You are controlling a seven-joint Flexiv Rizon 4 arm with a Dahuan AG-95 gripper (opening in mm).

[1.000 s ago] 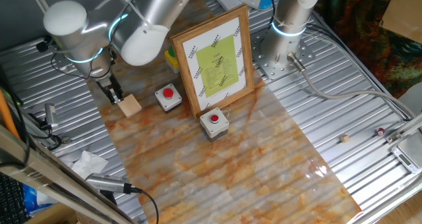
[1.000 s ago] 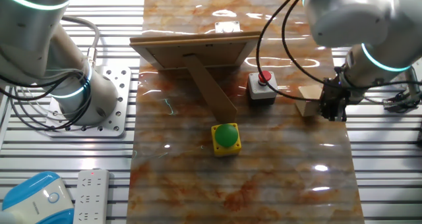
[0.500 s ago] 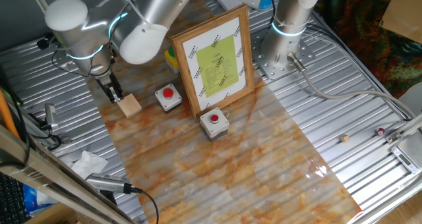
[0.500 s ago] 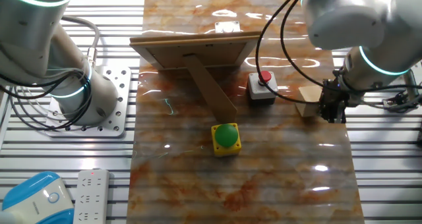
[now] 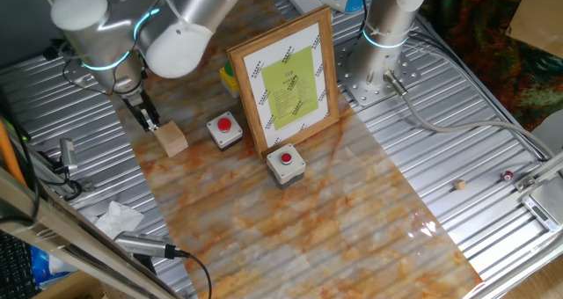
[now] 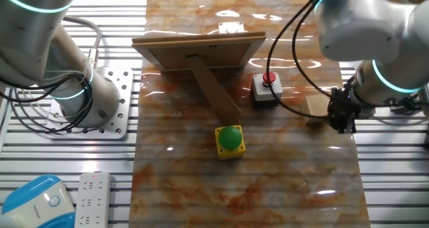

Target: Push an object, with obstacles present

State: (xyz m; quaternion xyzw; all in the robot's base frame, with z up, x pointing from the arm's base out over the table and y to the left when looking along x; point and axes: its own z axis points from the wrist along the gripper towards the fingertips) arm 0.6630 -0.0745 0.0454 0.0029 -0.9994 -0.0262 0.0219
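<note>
The light-tan wooden cube (image 5: 173, 139) lies on the marbled mat near its left edge; it also shows in the other fixed view (image 6: 314, 106). My gripper (image 5: 148, 119) (image 6: 342, 119) has its black fingers together and hangs just beside the cube on the side away from the buttons, with no visible gap. A grey box with a red button (image 5: 225, 129) (image 6: 266, 87) sits close to the cube on the opposite side. A second red-button box (image 5: 286, 162) sits in front of the wood-framed picture (image 5: 286, 77), which stands upright, its back (image 6: 198, 48) towards the other camera.
A yellow box with a green button (image 6: 230, 139) sits behind the picture's prop. A second arm's base (image 5: 380, 44) (image 6: 87, 100) stands beside the mat. Crumpled tissue (image 5: 117, 218) and cables lie left of the mat on the ribbed metal table (image 5: 493, 158).
My gripper has moved a little towards the back of the table, staying right at the cube. The cube has shifted and turned slightly; the obstacles have stayed put.
</note>
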